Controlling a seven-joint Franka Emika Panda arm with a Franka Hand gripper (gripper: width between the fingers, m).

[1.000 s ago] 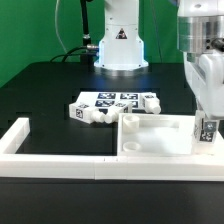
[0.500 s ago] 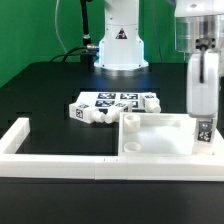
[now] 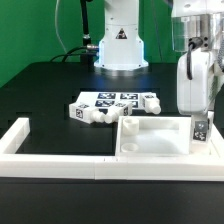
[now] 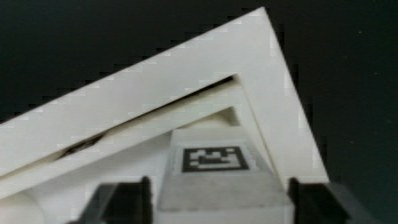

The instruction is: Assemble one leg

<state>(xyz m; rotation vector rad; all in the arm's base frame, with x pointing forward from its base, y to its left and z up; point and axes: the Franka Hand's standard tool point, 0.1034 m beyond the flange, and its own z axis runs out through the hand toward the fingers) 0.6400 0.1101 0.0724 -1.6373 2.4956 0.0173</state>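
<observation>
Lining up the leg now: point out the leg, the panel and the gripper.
leg (image 4: 215, 170): wrist view, tagged face.
panel (image 3: 160, 148): exterior view, front wall.
gripper (image 4: 217, 198): wrist view, midway between the fingertips.

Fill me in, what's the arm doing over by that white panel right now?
The gripper holds a leg upright between its fingers, at the corner of the large white square panel on the exterior view's right. Whether the leg has seated in the corner cannot be told. More legs lie loose beside the marker board, inside the white border rails.
</observation>
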